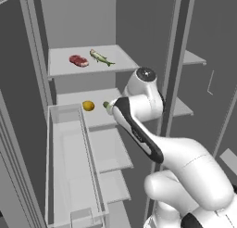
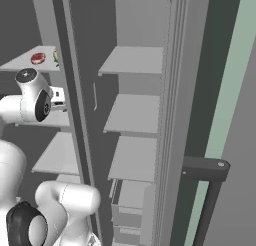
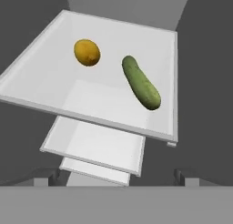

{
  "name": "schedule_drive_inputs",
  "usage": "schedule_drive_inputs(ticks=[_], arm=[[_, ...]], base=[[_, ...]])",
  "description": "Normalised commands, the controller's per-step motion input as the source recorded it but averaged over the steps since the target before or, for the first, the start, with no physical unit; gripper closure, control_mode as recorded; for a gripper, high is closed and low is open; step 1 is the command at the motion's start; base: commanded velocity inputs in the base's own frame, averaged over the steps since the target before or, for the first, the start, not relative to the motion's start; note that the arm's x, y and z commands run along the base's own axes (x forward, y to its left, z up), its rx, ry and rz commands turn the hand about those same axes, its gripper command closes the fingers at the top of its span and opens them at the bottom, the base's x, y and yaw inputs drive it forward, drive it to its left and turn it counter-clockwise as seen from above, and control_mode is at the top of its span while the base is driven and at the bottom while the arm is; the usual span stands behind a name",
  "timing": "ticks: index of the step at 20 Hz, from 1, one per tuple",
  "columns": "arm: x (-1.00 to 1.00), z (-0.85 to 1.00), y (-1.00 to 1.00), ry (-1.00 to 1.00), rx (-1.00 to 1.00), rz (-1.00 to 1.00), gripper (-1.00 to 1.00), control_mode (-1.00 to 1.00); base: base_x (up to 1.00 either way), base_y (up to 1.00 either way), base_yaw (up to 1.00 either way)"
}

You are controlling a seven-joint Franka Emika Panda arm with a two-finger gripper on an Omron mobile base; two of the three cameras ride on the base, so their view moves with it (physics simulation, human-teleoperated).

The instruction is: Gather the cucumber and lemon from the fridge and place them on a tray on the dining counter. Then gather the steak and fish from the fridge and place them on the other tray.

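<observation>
While the fridge (image 1: 139,18) stands open | lemon (image 3: 87,52), cucumber (image 3: 141,83) apart on middle shelf (image 3: 41,82) | gripper (image 3: 113,178) jaws spread, empty

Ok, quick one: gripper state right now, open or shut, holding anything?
Gripper: open and empty, above the shelf with the lemon and cucumber, touching neither.

A green cucumber (image 3: 141,83) is seen lying flat ahead of the hand, slightly to its right — slanted on a white fridge shelf (image 3: 41,77). A yellow lemon (image 3: 87,52) rests to its left, apart from it. On the shelf above, a red steak (image 1: 78,60) and a greenish fish (image 1: 101,57) are laid side by side.
</observation>
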Motion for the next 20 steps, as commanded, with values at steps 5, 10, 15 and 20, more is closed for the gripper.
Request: schedule_drive_inputs(ticks=[5, 10, 15, 20], arm=[[0.33, -0.22, 0.06, 0.00, -0.09, 0.04, -1.00, -1.00], [0.26, -0.16, 0.07, -0.02, -0.06, 0.02, -1.00, -1.00], [0.28, -0.20, 0.00, -0.02, -0.03, 0.02, -1.00, -1.00], [0.34, -0.21, 0.00, -0.03, -0.02, 0.01, -1.00, -1.00]], base=[[0.00, 0.00, 0.00], [0.00, 0.00, 0.00], [0.00, 0.00, 0.00], [0.00, 0.00, 0.00]])
